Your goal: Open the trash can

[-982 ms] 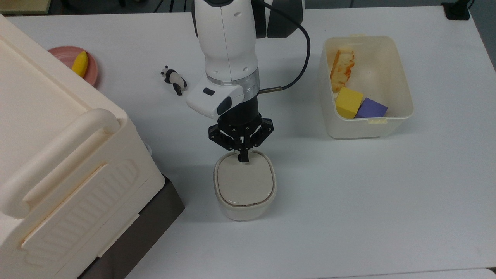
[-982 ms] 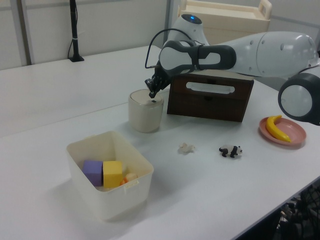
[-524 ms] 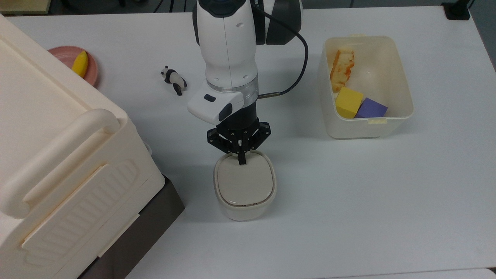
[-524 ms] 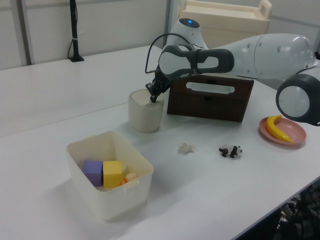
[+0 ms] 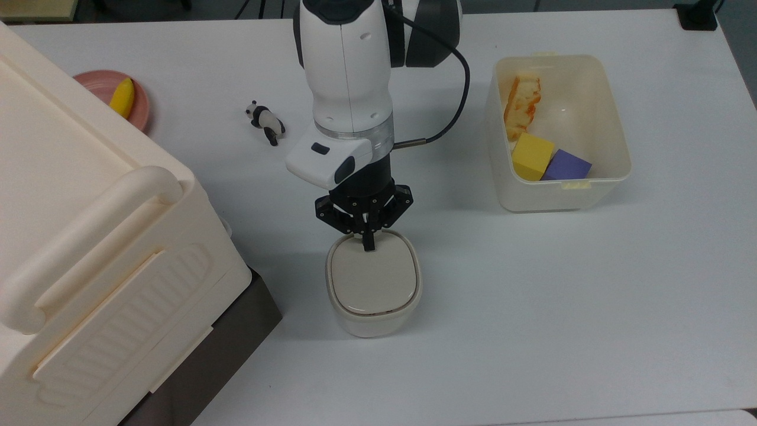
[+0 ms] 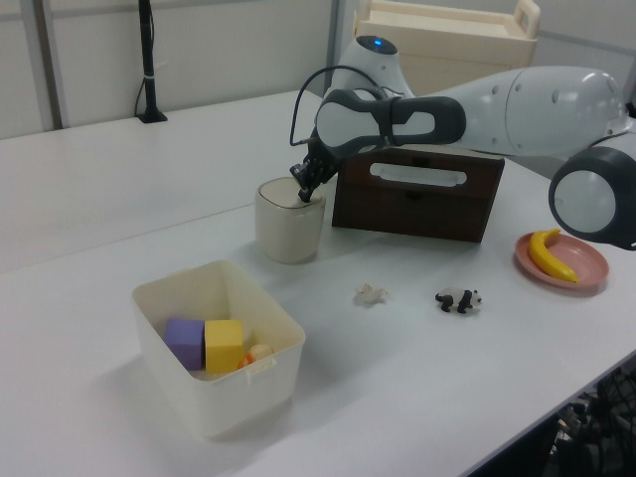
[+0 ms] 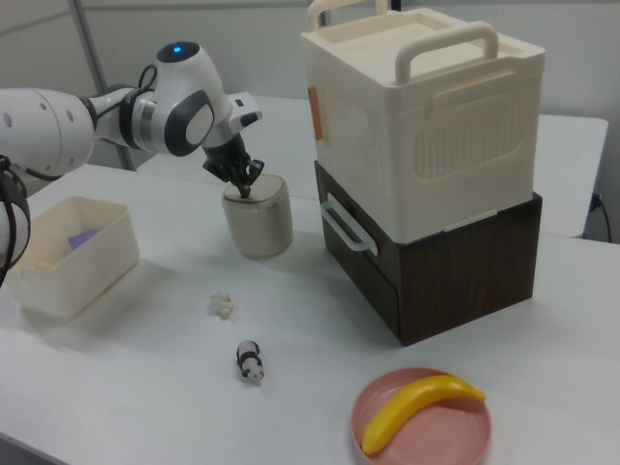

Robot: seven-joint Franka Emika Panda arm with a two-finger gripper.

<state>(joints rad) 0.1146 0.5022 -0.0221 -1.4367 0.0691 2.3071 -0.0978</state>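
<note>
- We see the trash can [image 5: 373,284] standing mid-table, lid [image 5: 372,278] flat and closed, between the big cream box [image 5: 89,236] and the tub [image 5: 559,133] in the top view.
- We see the gripper [image 5: 369,242], fingers pressed together, tip touching the lid's edge nearest the arm.
- We note a panda toy [image 5: 265,120] well apart.

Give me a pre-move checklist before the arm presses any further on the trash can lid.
1. Gripper over the lid's edge nearest the arm: ok.
2. Jaws closed to a single tip for pushing: ok.
3. Tip actually on the black button: cannot tell, the tip hides that spot.
4. Trash can upright on the table: ok.
5. Lid opened: not ok, it lies flat and shut.
6. Space around the bin: ok, the large cream box and the tub stand apart.
</note>
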